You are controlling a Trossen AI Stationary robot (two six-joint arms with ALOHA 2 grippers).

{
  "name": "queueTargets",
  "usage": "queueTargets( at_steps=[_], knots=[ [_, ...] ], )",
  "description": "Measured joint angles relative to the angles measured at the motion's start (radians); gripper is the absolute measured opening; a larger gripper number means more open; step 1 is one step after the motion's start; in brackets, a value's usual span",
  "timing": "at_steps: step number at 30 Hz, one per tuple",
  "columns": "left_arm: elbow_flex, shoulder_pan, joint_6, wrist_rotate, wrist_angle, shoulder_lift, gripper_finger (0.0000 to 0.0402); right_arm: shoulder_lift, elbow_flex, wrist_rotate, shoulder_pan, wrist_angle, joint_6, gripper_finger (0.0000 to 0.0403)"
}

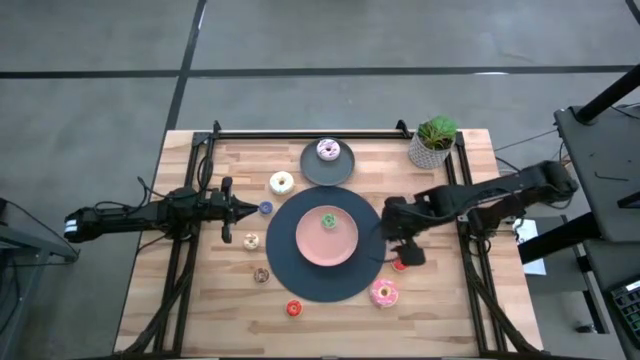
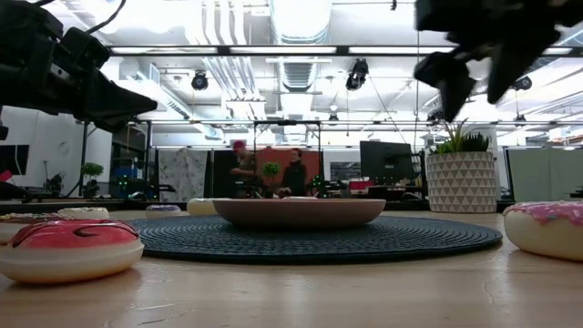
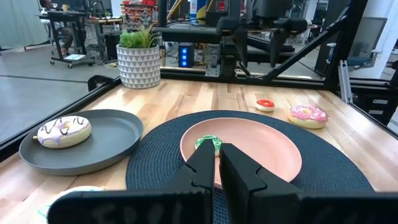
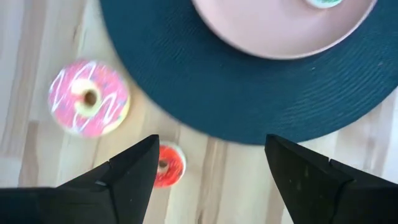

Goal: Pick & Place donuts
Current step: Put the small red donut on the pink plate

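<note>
The pink plate (image 1: 345, 248) on the round dark mat (image 1: 290, 275) carries one small green donut (image 1: 328, 221); the grey plate (image 1: 312, 172) behind it carries a white donut (image 1: 328, 150) with dark drizzle; by my reckoning that is two placed and most left. Loose on the table (image 1: 200, 310) are a cream donut (image 1: 282, 182), a blue one (image 1: 265, 208), a tan one (image 1: 251, 241), a brown one (image 1: 261, 275), a red one (image 1: 294, 308), a pink donut (image 1: 384, 293) and a second red one (image 4: 166, 165). The right gripper (image 4: 211, 171) hangs above that second red donut at the mat's edge, fingers spread wide, holding nothing; the left gripper (image 1: 254, 209) waits near the blue donut, closed and empty. A potted plant (image 1: 433, 142) stands at the far corner.
</note>
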Motion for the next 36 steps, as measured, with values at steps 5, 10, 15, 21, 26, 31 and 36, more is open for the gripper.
queueTargets(
  at_steps=[5, 10, 15, 21, 26, 31, 36],
  knots=[
    [0.000, 0.000, 0.000, 0.000, 0.000, 0.000, 0.0000, -0.072, -0.076, 0.000, 0.057, -0.001, -0.001, 0.0282],
    [0.000, 0.000, 0.000, 0.000, -0.001, 0.000, 0.0000, -0.100, -0.120, 0.000, 0.103, 0.002, -0.019, 0.0288],
    [0.000, 0.000, 0.000, 0.000, -0.001, 0.000, 0.0000, -0.102, -0.155, 0.000, 0.137, 0.042, -0.023, 0.0291],
    [0.000, 0.000, 0.000, 0.000, -0.002, 0.000, 0.0000, -0.102, -0.197, -0.001, 0.156, 0.106, -0.022, 0.0286],
    [0.000, 0.000, 0.000, 0.000, -0.002, 0.000, 0.0000, -0.086, -0.215, 0.007, 0.162, 0.113, 0.017, 0.0288],
    [0.000, 0.000, 0.000, 0.000, -0.002, 0.000, 0.0000, -0.021, -0.217, 0.024, 0.172, 0.132, 0.032, 0.0293],
    [0.000, 0.000, 0.000, 0.000, -0.002, 0.000, 0.0000, 0.047, -0.217, 0.026, 0.178, 0.170, 0.034, 0.0294]
  ],
)
